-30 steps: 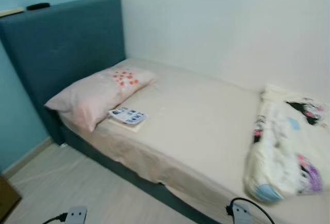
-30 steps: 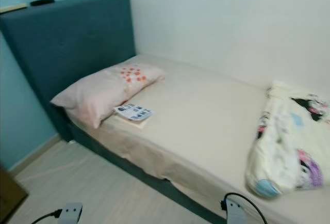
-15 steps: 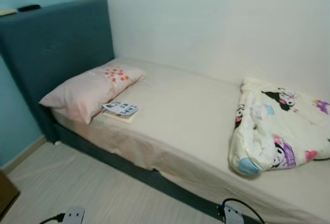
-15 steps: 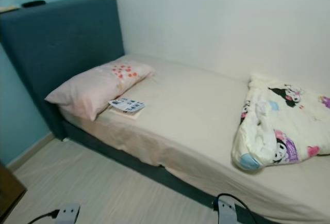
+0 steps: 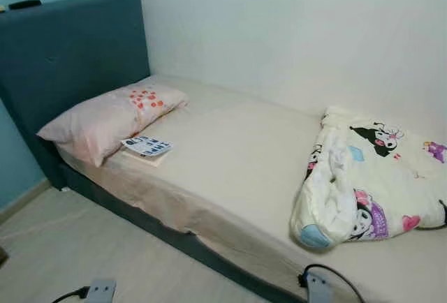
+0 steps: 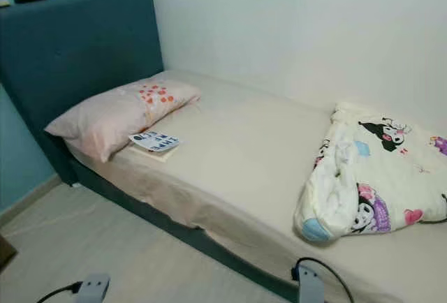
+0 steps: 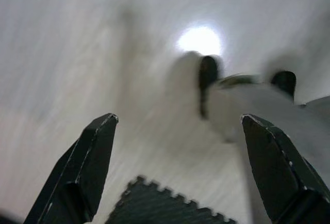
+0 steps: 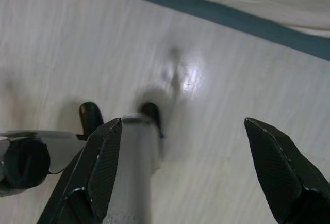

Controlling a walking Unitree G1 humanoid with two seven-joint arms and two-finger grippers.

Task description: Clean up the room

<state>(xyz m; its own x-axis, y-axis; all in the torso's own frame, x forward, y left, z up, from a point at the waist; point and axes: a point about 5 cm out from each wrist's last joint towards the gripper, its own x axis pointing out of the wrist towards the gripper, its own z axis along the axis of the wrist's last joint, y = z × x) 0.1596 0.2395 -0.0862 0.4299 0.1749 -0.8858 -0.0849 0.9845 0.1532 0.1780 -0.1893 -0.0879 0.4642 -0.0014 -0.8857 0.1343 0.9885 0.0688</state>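
Note:
A bed (image 5: 230,170) with a cream sheet and a teal headboard (image 5: 70,58) stands against the white wall. A pink pillow (image 5: 105,118) with red dots lies at the head end. Beside it on the sheet lies a booklet (image 5: 147,147). A crumpled cartoon-print blanket (image 5: 370,177) is heaped at the right. Both arms hang low, their wrists at the picture's bottom edge. My left gripper (image 7: 178,167) is open over the pale floor. My right gripper (image 8: 183,170) is open above the floor beside the bed's base.
Pale wood-look floor (image 5: 84,247) lies in front of the bed. A small dark object (image 5: 24,3) rests on top of the headboard. My own foot (image 7: 247,105) is below the left gripper. A teal wall (image 5: 10,170) runs along the left.
The whole picture has shifted left as the camera turned right; more of the blanket is in view. Nothing on the bed has moved. Both grippers stay open and low.

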